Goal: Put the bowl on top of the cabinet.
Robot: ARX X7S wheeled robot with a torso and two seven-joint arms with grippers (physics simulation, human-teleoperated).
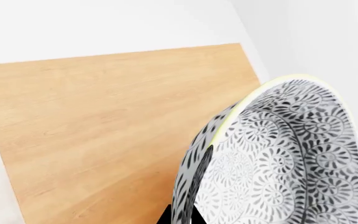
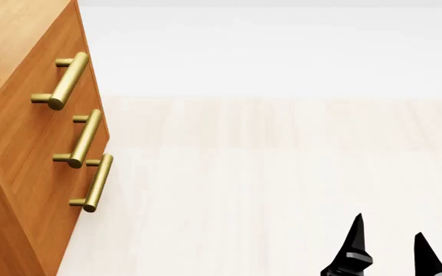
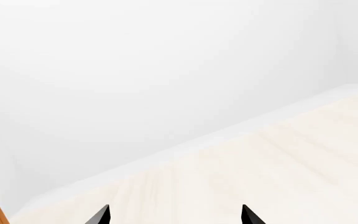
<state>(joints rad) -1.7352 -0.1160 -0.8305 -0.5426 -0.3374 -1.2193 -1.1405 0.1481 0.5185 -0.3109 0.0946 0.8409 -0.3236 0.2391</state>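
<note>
- Left pincer (image 1: 182, 215) grips the bowl (image 1: 278, 158) by its rim, tilted on edge above the cabinet (image 1: 104, 135) top.
- Right pincer (image 2: 390, 241) hangs low over the pale floor (image 2: 282, 172), right of the cabinet's 3 handles (image 2: 83, 138), fingers spread, nothing between them.

Black pointed tool (image 2: 390, 238) fingers, grey bracket

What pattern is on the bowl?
Dark grey speckles and thin irregular lines on white, on the bowl; clearest in the left wrist view.
</note>
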